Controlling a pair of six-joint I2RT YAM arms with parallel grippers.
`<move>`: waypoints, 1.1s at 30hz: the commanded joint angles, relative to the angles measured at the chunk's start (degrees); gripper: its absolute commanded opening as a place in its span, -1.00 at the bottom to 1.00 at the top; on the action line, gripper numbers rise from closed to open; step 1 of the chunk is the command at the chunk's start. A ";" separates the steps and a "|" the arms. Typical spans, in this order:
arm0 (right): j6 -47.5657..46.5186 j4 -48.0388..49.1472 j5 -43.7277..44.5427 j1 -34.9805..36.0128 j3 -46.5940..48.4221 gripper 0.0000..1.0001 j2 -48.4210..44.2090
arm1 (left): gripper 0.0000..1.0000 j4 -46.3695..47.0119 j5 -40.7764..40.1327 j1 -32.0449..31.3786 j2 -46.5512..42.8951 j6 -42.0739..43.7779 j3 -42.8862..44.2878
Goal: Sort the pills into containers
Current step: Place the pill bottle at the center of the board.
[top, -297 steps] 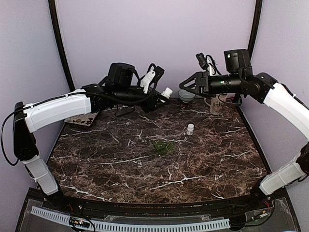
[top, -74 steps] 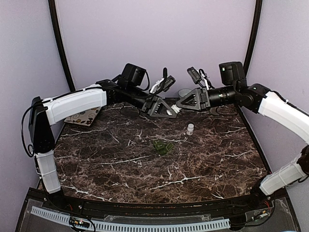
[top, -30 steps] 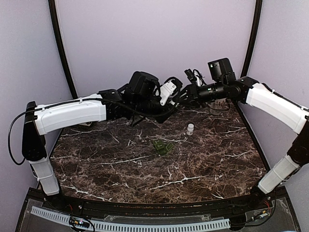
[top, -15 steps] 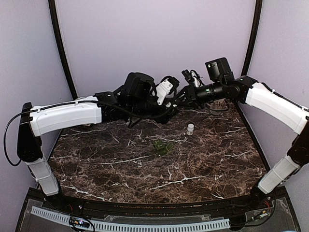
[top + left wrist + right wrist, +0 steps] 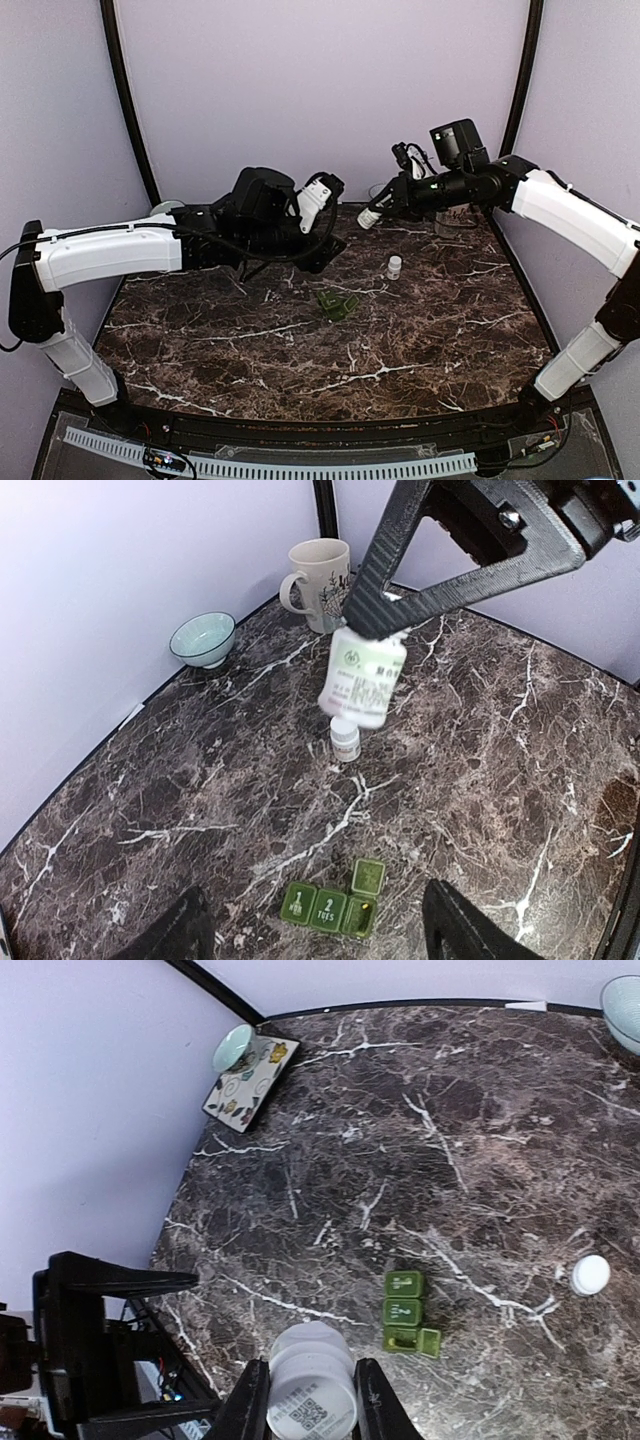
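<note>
Holds a white bottle (image 5: 362,680) clamped by one end in the right gripper (image 5: 386,207), hanging tilted in the air over the far part of the table (image 5: 230,350). Spreads the left gripper (image 5: 327,222) wide, with nothing between its fingers (image 5: 186,930), also in the air, near the bottle and not touching it. Has below, on dark marble veined white, a green organizer (image 5: 338,303) near the middle with one lid open, and a small white vial (image 5: 394,266) standing just behind it to the right. Has a mug (image 5: 322,570) and a pale bowl (image 5: 203,638) at the far right corner, and a patterned plate (image 5: 245,1080) beside a second bowl (image 5: 232,1048) at the far left. Ends in plain lilac walls (image 5: 320,90) at the back and both sides.
</note>
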 commanded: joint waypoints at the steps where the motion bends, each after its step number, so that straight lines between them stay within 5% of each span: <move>1: -4.31 -3.30 11.81 -0.90 -0.83 -1.00 -0.22 | 0.47 2.06 -2.18 -0.14 -4.97 -2.93 -3.72; 12: -7.21 -3.62 28.96 -3.18 -10.32 -1.00 0.22 | 0.44 3.28 -4.86 -0.14 -8.79 -10.35 -13.17; 33: -7.04 14.15 40.45 -5.25 -24.45 -0.96 10.44 | 0.43 7.91 -3.83 0.39 -6.58 -23.58 -25.94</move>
